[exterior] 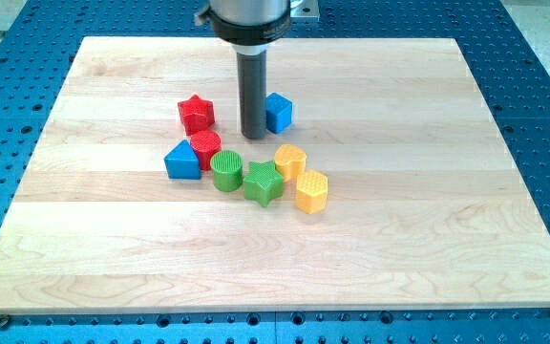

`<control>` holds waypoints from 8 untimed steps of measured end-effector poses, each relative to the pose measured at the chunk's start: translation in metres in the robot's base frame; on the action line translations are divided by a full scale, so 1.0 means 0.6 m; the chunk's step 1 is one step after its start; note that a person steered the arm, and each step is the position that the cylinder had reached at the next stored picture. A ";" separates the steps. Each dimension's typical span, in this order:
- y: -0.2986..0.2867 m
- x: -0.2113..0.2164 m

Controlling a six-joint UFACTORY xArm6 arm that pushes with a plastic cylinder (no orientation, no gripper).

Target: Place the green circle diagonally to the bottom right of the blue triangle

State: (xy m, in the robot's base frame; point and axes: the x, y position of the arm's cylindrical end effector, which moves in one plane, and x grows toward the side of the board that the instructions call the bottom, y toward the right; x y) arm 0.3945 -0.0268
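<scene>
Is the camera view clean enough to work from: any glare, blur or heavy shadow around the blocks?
Camera view: sharp, evenly lit, soft short shadows only. No glare on the pale wooden board. My tip reads clearly beside the blue cube block; green circle block and blue triangle block are crisp.

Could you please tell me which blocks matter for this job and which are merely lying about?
Job: green circle; blue triangle; my tip.

Lying about: red star; red block; blue cube; green star; yellow cylinder; yellow hexagon.
</scene>
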 end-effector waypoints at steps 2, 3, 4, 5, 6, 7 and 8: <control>0.121 0.011; 0.077 -0.023; -0.041 -0.033; -0.034 -0.041; -0.065 -0.079; -0.086 -0.096; -0.174 -0.105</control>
State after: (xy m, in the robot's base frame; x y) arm 0.3313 -0.1315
